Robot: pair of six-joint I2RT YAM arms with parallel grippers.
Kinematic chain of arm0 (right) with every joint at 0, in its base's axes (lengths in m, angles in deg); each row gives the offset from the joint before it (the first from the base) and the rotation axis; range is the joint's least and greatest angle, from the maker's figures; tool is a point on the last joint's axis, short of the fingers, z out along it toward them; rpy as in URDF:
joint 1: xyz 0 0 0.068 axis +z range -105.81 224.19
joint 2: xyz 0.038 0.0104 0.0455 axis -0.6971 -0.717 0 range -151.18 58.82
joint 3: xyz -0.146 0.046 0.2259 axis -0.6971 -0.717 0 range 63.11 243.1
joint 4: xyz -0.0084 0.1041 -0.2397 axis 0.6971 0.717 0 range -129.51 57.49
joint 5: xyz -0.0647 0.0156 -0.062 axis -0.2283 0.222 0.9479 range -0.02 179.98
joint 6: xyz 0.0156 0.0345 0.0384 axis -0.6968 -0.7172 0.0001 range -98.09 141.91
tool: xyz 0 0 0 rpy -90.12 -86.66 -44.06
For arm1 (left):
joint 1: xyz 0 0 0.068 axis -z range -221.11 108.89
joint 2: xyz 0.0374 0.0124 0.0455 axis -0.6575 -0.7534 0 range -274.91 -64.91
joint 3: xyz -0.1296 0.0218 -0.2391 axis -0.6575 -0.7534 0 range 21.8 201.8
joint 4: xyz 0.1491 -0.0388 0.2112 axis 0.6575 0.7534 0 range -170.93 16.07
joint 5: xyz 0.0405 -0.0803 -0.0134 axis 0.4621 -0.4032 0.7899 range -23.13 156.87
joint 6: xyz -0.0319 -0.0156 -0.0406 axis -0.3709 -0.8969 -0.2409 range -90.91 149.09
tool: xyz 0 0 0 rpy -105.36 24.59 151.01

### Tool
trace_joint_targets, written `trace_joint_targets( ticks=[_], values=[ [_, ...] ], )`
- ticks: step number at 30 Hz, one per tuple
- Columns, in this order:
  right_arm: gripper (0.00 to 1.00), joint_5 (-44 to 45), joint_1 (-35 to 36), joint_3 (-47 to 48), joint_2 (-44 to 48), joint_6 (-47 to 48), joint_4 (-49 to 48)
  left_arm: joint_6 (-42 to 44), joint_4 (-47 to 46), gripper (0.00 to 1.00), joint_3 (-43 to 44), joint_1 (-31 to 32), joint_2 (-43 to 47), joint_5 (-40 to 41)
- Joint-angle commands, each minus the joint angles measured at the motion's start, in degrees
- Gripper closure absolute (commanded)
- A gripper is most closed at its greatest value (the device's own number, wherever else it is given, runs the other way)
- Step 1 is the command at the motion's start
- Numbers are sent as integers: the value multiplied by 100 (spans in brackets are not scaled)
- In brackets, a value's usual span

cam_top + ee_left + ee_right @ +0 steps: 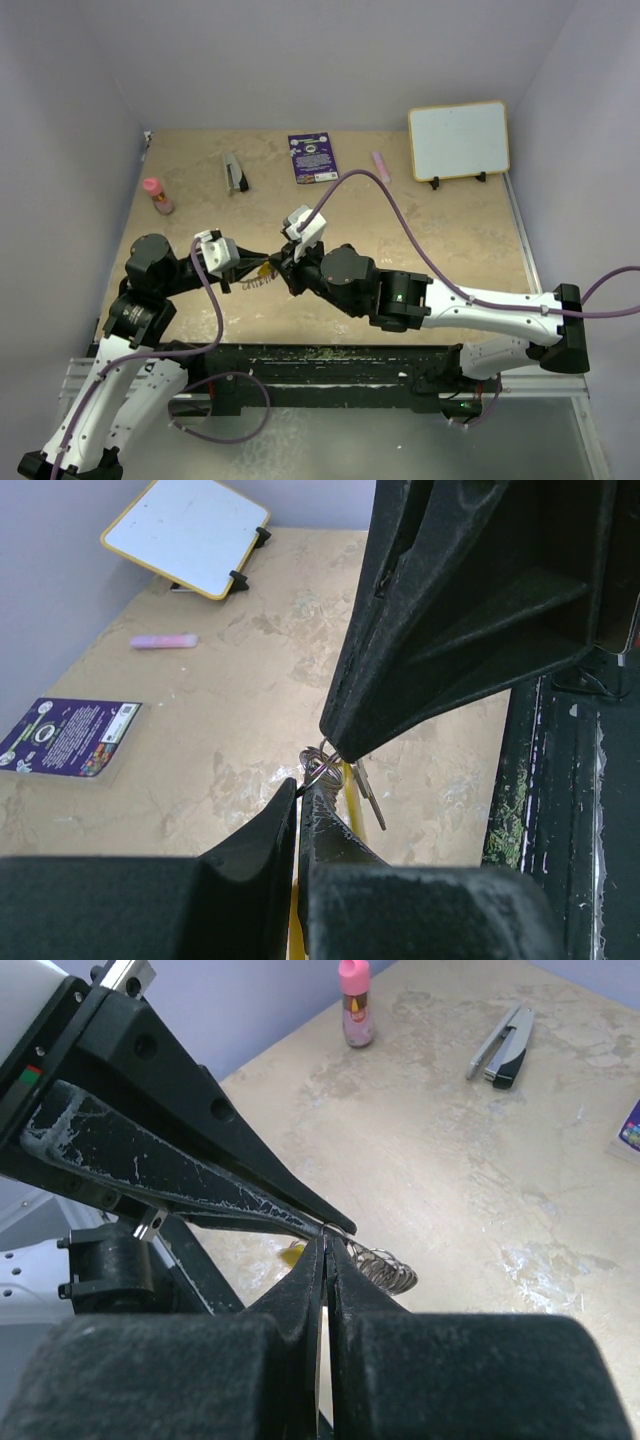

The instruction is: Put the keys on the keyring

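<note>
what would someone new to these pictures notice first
The two grippers meet tip to tip over the middle of the table: the left gripper and right gripper, both shut, pinch the small silvery keyring, with a key hanging below it. Behind, a yellow-framed whiteboard stands at the far right corner and a pink-capped bottle near the left edge.

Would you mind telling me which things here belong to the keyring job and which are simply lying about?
In the job: keyring; keys hanging from it; left hand and right hand, both shut, tips meeting at the keyring.
Lying about: stapler; pink-capped bottle; purple card; small pink bar; whiteboard.
</note>
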Motion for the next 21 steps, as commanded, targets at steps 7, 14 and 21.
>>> trace_joint_targets(
  ticks=[7,14,21],
  values=[
    [100,293,0,313,35,-30,-328,-233,-261,97,95,48,-16,-95],
    [100,287,5,304,77,-101,-356,-20,-254,97,161,44,-64,49],
    [100,425,5,361,86,-89,-327,233,-321,97,-6,44,-71,509]
  ],
)
